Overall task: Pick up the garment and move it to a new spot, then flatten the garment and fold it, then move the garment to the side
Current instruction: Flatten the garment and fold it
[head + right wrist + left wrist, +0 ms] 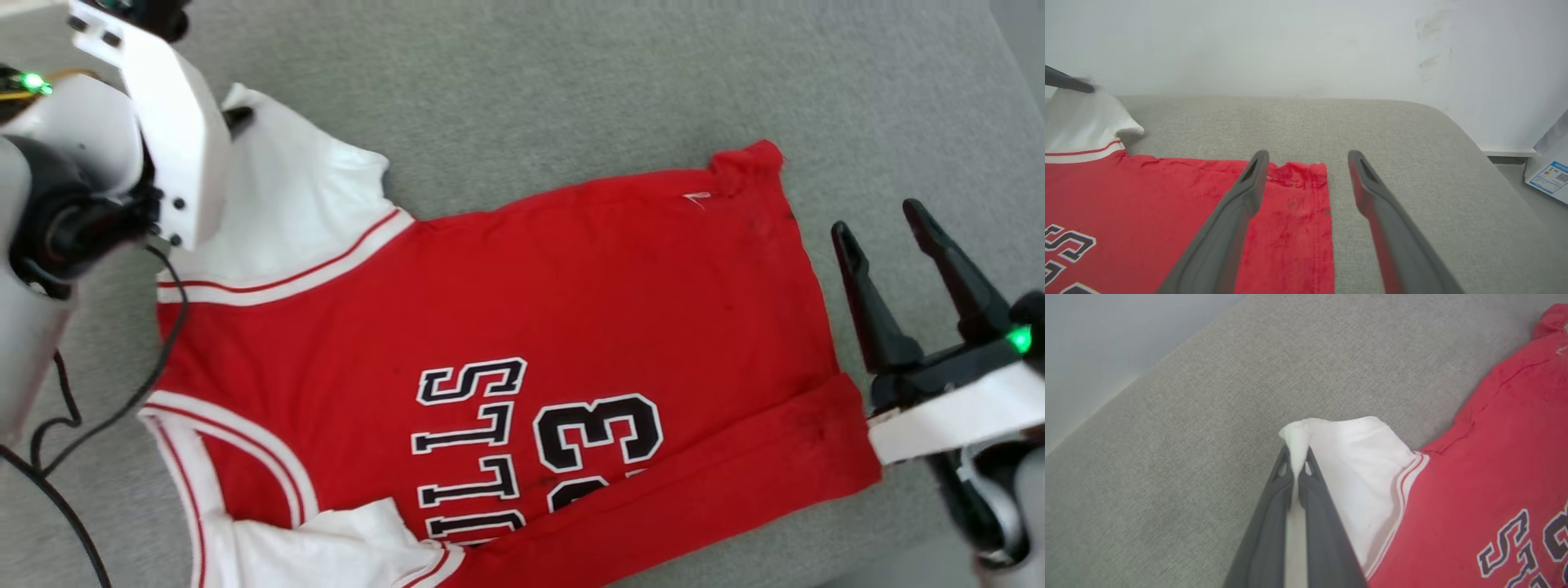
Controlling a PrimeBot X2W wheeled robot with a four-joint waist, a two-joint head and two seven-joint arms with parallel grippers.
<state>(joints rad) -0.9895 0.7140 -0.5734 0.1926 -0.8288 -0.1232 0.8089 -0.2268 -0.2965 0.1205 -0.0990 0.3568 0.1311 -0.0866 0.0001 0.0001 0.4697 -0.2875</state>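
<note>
Lit brightly and evenly by soft, diffuse light. Shadowed only faintly, under the raised white sleeve (1090, 118) at the far left of the right wrist view. Washed out and hazy in the left wrist view, with the garment (1486, 469) faded to pinkish red. Soft-focused along the near lengths of the left gripper (1295, 457) jaws. Motion-blurred at that gripper's tip beside the sleeve. Curved toward the frame edges by the wide wrist lenses. Crisp and saturated in the head view, flared slightly at the green lamps (1018, 339).

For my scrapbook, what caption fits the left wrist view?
Left gripper, jaws shut, pinches the garment by its white sleeve on grey upholstery.
</note>
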